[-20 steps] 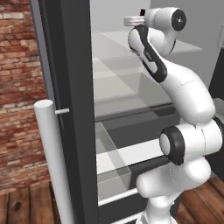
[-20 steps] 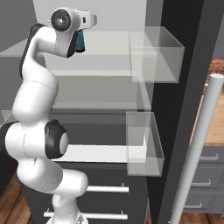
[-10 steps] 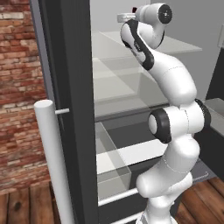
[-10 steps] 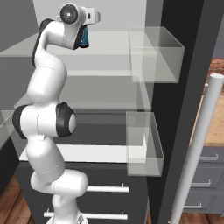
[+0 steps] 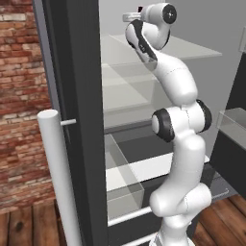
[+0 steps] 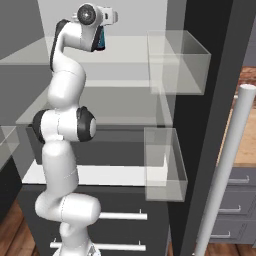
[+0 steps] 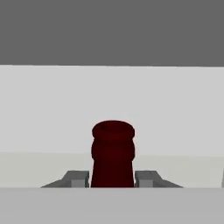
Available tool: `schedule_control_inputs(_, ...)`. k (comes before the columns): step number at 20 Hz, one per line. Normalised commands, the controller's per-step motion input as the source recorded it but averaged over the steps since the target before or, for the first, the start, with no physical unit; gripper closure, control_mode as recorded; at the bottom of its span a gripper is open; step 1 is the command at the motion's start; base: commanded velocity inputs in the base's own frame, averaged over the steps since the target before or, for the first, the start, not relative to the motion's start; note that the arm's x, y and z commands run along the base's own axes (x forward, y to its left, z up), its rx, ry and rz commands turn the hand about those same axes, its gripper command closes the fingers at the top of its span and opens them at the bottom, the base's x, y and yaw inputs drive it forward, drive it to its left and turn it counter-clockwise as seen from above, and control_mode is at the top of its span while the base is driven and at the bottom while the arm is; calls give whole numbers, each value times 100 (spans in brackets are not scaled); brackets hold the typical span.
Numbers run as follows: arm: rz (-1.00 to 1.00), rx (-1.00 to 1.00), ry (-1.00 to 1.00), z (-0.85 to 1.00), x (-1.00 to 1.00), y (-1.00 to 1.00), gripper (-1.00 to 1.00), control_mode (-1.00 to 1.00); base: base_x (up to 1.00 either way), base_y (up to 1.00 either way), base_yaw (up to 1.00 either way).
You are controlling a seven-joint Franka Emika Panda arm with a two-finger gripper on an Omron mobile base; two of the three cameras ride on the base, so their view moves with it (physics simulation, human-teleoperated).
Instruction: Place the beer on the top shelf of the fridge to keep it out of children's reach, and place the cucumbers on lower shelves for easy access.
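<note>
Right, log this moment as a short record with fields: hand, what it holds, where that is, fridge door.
hand: shut on the beer
beer: blue-teal label seen beside the wrist in the right base view; reddish cap between the fingertips in the hand view
position: raised at the level of the top shelf, inside the fridge
fridge door: open, white handle toward the robot
cucumbers: cannot tell

The top shelf [image 6: 125, 52], a clear greyish glass pane, is seen spanning the pale interior of the fridge [image 5: 72, 72]. Nothing is observed resting directly on its visible surface. One lower shelf is noted beneath it, alike in look; its visible surface is likewise bare. A white ledge [image 6: 100, 175] is recorded below them. Wooden floor [image 5: 29, 226] is visible beside the fridge.
</note>
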Motion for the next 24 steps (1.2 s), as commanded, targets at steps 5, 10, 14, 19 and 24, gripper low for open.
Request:
schedule_control_inputs(5, 0, -4, 1, 0, 17, 10, -100, -100, 0, 0, 0)
schedule_control_inputs(10, 0, -9, 7, 0, 0, 0, -100, -100, 0, 0, 0)
schedule_control_inputs(14, 0, -9, 6, -5, 0, 0, -100, -100, 0, 0, 0)
schedule_control_inputs(19, 0, -9, 0, -37, 0, 0, -100, -100, 0, 0, 0)
schedule_control_inputs(24, 0, -9, 0, -65, -12, 0, -100, -100, 0, 0, 0)
